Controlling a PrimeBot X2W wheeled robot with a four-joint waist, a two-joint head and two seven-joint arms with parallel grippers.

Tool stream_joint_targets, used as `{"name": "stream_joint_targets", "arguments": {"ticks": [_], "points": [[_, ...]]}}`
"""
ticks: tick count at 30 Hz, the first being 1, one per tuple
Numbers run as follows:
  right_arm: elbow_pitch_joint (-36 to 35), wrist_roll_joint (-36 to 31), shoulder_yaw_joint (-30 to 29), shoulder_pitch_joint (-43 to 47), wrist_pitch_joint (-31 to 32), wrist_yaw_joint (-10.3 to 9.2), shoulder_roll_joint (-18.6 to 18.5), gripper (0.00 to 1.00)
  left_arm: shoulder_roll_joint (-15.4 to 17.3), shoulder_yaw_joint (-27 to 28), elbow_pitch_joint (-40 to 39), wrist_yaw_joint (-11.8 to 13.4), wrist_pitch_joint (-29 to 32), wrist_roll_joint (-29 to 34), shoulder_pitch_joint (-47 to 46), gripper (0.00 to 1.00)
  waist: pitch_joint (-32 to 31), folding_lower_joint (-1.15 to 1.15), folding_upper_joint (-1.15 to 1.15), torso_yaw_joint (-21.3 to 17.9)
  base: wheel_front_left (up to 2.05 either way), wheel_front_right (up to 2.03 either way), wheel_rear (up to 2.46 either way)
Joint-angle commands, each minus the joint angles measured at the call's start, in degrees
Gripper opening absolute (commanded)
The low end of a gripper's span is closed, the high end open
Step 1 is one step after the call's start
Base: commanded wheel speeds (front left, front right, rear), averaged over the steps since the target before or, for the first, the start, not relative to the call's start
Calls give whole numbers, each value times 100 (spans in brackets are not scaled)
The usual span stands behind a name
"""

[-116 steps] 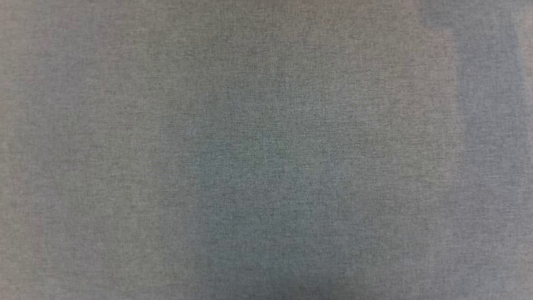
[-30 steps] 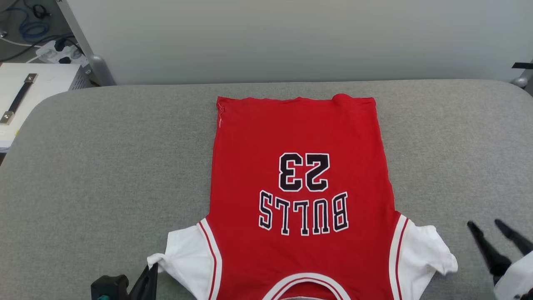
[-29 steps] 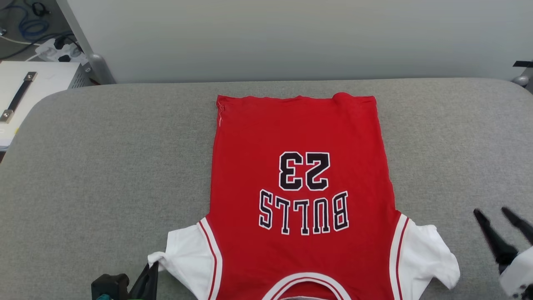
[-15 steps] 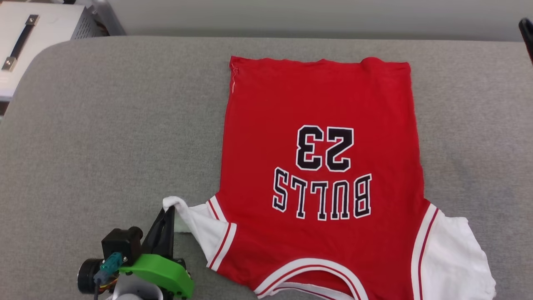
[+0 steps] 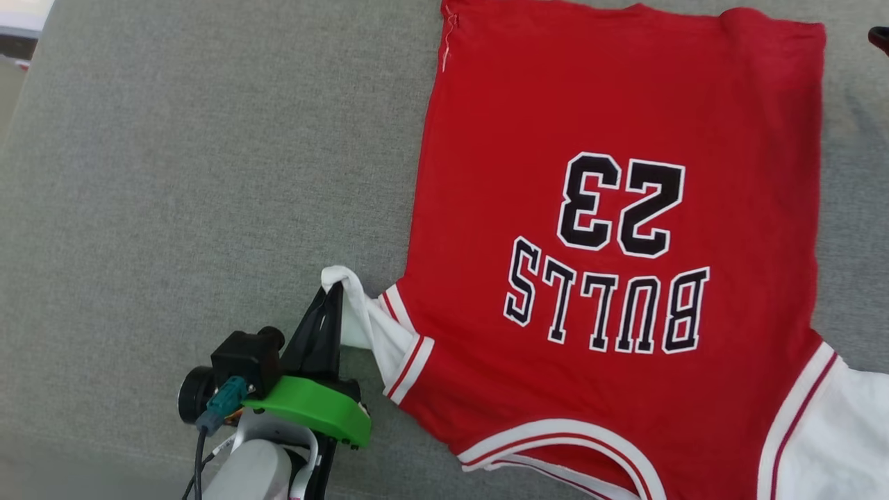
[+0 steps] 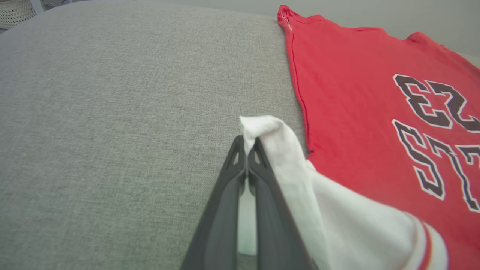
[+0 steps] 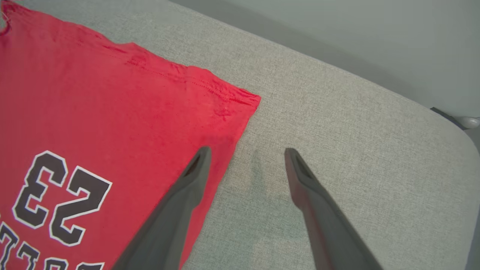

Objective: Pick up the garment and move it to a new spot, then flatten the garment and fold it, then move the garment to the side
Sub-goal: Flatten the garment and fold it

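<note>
Slim left fingers (image 5: 321, 333) pinch the garment (image 5: 611, 90) by a limp sleeve (image 5: 364, 323).

The left tool (image 5: 333, 293) has dark tapered fingers (image 5: 316, 340), green bracket (image 5: 309, 410), black camera block (image 5: 239, 357), pale forearm (image 5: 250, 476).

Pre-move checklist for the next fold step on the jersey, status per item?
1. Grip: left gripper shut on the white sleeve: ok.
2. Jaws: right gripper open: ok.
3. Placement: right gripper at the hem corner: not ok, the corner lies ahead of its fingertips.
4. Flatness: red jersey body flat, print up: ok.
5. Spread: other sleeve flat: cannot tell, cut off by the head view's edge.
</note>
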Motion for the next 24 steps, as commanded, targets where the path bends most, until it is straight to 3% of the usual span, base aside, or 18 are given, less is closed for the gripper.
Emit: {"name": "stream_joint_targets", "arguments": {"ticks": [1, 6, 15, 21, 22, 23, 24], "points": [[90, 8, 102, -200, 146, -4, -34, 100, -68, 49, -24, -63, -34, 94, -134, 0, 531, -1, 0, 403, 0, 0, 0], [607, -89, 239, -697, 536, -4, 14, 100, -286, 173, -3, -255, -34, 303, -261, 0, 874, -1, 0, 531, 0, 0, 0], [1299, -457, 443, -1056, 619, -4, 234, 100, -612, 392, 50, -565, -34, 627, -457, 0, 1340, -1, 0, 691, 0, 0, 0], [1396, -331, 839, -841, 926, -4, 29, 100, -754, 525, 100, -717, -34, 800, -423, 0, 1345, -1, 0, 671, 0, 0, 0], [1411, -301, 836, -828, 934, -4, -14, 59, -768, 550, 113, -737, -34, 831, -414, 0, 1324, -1, 0, 659, 0, 0, 0], [1406, -287, 841, -827, 923, -4, -43, 0, -777, 571, 122, -753, -34, 853, -407, 0, 1307, -1, 0, 649, 0, 0, 0], [1398, -275, 853, -827, 897, -4, -75, 0, -786, 599, 132, -769, -34, 881, -399, 0, 1279, -1, 0, 631, 0, 0, 0]]}}
